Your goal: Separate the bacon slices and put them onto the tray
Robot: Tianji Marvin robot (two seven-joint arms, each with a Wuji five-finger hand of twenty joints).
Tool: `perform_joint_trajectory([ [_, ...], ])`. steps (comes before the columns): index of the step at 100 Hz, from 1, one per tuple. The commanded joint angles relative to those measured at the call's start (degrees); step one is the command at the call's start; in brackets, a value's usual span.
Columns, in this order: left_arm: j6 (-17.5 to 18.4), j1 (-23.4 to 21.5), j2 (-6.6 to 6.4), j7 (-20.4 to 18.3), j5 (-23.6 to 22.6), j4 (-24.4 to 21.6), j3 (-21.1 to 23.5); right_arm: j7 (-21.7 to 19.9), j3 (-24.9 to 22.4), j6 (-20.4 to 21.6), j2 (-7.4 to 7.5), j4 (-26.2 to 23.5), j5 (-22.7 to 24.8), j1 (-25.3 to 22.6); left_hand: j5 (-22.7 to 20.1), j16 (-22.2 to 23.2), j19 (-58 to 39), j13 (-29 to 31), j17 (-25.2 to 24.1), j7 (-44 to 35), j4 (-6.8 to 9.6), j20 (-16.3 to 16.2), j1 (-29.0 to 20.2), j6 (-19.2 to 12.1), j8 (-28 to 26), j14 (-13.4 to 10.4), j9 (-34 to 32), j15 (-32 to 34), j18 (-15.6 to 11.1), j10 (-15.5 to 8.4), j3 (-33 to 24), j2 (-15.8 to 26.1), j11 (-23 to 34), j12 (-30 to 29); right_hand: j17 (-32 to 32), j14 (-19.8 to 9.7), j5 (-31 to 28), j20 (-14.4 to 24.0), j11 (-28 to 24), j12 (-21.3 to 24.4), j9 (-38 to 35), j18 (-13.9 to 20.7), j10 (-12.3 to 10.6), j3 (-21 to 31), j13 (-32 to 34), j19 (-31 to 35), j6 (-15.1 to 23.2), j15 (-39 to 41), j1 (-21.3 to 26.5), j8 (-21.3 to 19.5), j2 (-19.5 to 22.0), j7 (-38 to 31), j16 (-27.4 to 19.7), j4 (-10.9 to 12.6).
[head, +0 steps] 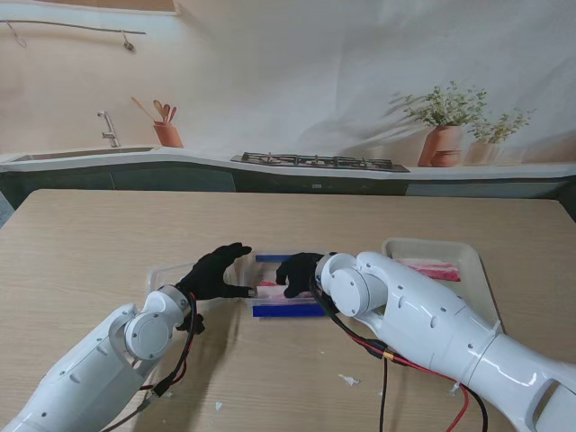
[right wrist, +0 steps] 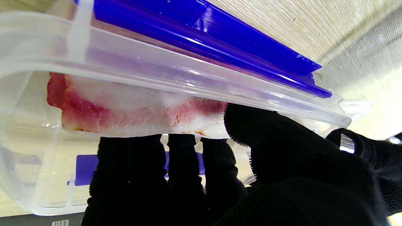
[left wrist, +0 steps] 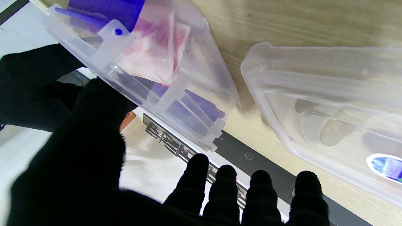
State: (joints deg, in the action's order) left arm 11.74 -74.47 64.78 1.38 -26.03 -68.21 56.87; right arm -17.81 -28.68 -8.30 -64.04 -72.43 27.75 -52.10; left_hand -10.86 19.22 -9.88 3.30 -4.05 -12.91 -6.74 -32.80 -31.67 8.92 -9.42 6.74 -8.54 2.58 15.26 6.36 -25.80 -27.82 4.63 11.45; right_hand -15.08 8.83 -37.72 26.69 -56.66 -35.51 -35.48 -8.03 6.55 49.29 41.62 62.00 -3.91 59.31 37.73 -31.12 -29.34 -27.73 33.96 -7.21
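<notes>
- At the middle of the wooden table (head: pixel 90 243), a clear box (head: pixel 286 290) with blue clasps (head: pixel 286 310) holds the bacon (head: pixel 270 292); both black-gloved hands meet over it.
- The stand view shows a white tray (head: pixel 477 270) to the right, just beside the box, with one slice (head: pixel 432 268) already on it; neither wrist view shows that tray.
- Only the right wrist view shows the grip: the right hand (right wrist: pixel 220 169) has its thumb and fingers (right wrist: pixel 182 157) closed on the edge of a pink-and-white slab of bacon (right wrist: pixel 125 116) inside the box.
- The left wrist view shows a clear lid (left wrist: pixel 329 110) lying just beside the box, on its left.
- The left hand (head: pixel 216 270) reaches in from the left, thumb against the box's left end, four fingers (left wrist: pixel 226 188) spread apart and gripping nothing.
- Both arms rise from the near corners and bend inward, palms down.
- The box's long axis runs left to right; the bacon lies along it, its gripped edge towards the right hand.
</notes>
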Motion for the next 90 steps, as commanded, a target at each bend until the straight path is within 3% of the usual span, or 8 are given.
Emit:
perform_joint_trajectory([
  [1, -0.2, -0.1, 0.05, -0.9, -0.1, -0.5, 0.1, -0.7, 0.4, 0.5, -0.33, 0.3, 0.3, -0.1, -0.7, 0.9, 2.5, -1.5, -0.9, 0.8, 1.75, -0.3, 1.1, 0.4, 0.1, -1.4, -0.2, -0.4, 0.5, -1.6, -1.0, -1.0, 0.6, -0.8, 0.6, -1.0, -1.1, 2.4, -1.8, -2.2, -0.8, -0.6, -2.2, 0.4, 2.5, 2.2, 3.7, 2.6, 0.9, -0.7, -3.4, -5.6, 1.5, -4.0],
  [5, -0.2, -0.1, 0.05, -0.9, -0.1, -0.5, 0.1, -0.8, 0.5, 0.8, -0.27, 0.4, 0.5, 0.1, -0.7, 0.9, 2.5, -1.5, -0.9, 0.8, 1.75, -0.3, 1.1, 0.4, 0.1, -1.4, -0.3, -0.4, 0.5, -1.7, -0.9, -1.0, 0.7, -0.8, 0.6, -1.3, -0.9, 2.8, -1.8, -2.8, -2.2, -0.7, -3.0, -0.9, 2.8, 2.1, 6.4, 2.7, 2.7, 1.0, -4.7, -12.3, 1.6, -6.3],
  [12, -0.2, -0.1, 0.05, -0.9, -0.1, -0.5, 0.1, -0.8, 0.7, 1.5, -0.24, 0.6, 0.7, 0.2, -0.7, 0.9, 2.5, -1.5, -0.8, 0.7, 1.76, -0.3, 1.0, 0.5, 0.0, -1.4, -0.2, -0.3, 0.6, -1.7, -1.0, -1.1, 0.7, -0.8, 0.6, -1.5, -1.3, 3.1, -1.5, -3.5, -6.2, -0.9, -4.2, -2.3, 4.1, 2.1, 10.3, 2.8, 5.9, 3.9, -5.8, -21.9, 1.7, -7.3],
  [23, -0.2, -0.2, 0.06, -0.9, 0.0, -0.5, 0.1, -0.5, 0.8, 2.4, -0.34, 0.9, 0.9, 0.4, -0.8, 0.9, 2.5, -1.5, -0.9, 0.8, 1.75, -0.3, 1.1, 0.5, 0.0, -1.4, -0.3, -0.4, 0.5, -1.7, -1.0, -0.9, 0.7, -0.8, -0.1, -1.7, -6.8, 3.3, -1.7, -4.2, -12.4, -1.6, -5.0, -1.0, 7.2, 2.3, 14.1, 3.2, 9.3, 2.1, -6.3, -25.8, 1.8, -7.1],
  [46, -0.1, -0.2, 0.05, -0.9, 0.0, -0.5, 0.2, 1.9, -0.4, 3.5, -0.64, 0.9, 2.1, -0.4, -0.8, 0.9, 2.5, -1.5, -0.9, 0.8, 1.77, -0.3, 1.1, 0.6, 0.1, -1.4, -0.3, -0.4, 0.5, -1.7, -0.8, -0.8, 0.7, -0.8, -0.8, -1.4, -9.0, 3.4, -0.5, -4.7, -15.0, -2.0, -4.4, -0.3, 9.1, 2.3, 14.9, 3.3, 9.6, 2.4, -6.3, -25.8, 1.8, -7.1],
  [73, 0.0, -0.2, 0.07, -0.8, 0.1, -0.5, 0.3, 4.0, -2.5, 4.3, -0.49, 0.1, 4.5, -1.5, -0.9, 0.8, 2.5, -1.5, -0.9, 0.8, 1.77, -0.3, 1.2, 0.5, 0.1, -1.4, -0.2, -0.4, 0.5, -1.7, -0.7, -0.8, 0.7, -0.8, 1.0, -0.9, -10.4, 2.6, 1.8, -2.4, -16.8, -2.9, -4.0, -2.5, 8.2, -0.5, 15.2, 0.3, 11.0, 7.5, -2.5, -24.3, 0.4, -6.7],
  [90, -0.1, -0.2, 0.07, -0.9, 0.1, -0.5, 0.2, 4.0, -2.4, 4.3, -0.27, 0.0, 5.6, -1.6, -0.9, 0.8, 2.5, -1.5, -0.9, 0.8, 1.79, -0.3, 1.1, 0.6, 0.1, -1.4, -0.3, -0.4, 0.5, -1.7, -0.7, -0.8, 0.7, -0.8, 3.3, -1.1, -4.5, 1.7, 5.8, 0.5, -12.1, -3.1, -4.0, -3.3, 3.9, -3.3, 11.2, -4.8, 9.6, 11.2, -2.6, -21.3, -1.9, -6.3],
])
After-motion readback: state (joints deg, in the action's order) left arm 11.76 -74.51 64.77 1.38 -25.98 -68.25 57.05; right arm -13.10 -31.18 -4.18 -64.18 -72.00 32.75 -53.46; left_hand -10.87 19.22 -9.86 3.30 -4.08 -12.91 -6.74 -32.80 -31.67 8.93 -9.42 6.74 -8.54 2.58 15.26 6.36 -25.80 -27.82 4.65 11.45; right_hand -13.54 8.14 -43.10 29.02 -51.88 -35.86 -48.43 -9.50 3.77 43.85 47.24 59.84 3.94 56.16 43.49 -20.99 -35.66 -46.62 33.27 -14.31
